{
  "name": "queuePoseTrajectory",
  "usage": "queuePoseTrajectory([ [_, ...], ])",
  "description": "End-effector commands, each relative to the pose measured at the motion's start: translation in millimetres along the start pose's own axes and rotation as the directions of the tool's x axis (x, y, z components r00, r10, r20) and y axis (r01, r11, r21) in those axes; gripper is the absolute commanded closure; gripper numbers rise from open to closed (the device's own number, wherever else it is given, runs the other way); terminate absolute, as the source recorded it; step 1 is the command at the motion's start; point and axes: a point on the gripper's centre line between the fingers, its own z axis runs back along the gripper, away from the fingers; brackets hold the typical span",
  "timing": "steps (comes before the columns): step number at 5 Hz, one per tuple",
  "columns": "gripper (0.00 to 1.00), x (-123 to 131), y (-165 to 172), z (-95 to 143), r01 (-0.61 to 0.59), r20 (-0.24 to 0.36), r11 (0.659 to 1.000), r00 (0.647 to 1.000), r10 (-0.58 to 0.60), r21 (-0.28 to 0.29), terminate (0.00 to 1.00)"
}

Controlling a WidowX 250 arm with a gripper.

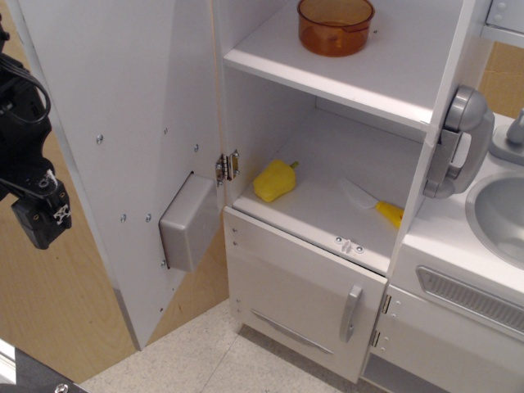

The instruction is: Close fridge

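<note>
Fridge (327, 123): tall white cabinet, centre of view, standing open with its shelves exposed.
Fridge door (123, 147): swung wide to the left on a metal hinge (228, 166); inner face turned to the camera, with a grey box (190, 221) fixed low on it.
Upper shelf: holds an orange pot (335, 24).
Lower shelf: holds a yellow toy (274, 181) at the left and a white utensil with a yellow handle (372, 202) at the right, well apart.
Lower door (303, 295): shut, under the open compartment, with a small grey handle.
Phone (458, 143): grey, mounted on the cabinet's right side.
Sink (495, 213): at the right edge.
Gripper (37, 213): black, at the far left beside the door's outer edge; opening cannot be told; not in contact with the door.
</note>
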Motion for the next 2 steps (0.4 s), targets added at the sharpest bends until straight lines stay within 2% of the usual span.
queuePoseTrajectory([
  [1,0.00,0,0,0,0.000,0.000,1.000,1.000,0.000,0.000,0.00],
  [2,0.00,7,33,1,-0.005,0.037,1.000,0.999,0.006,-0.014,0.00],
])
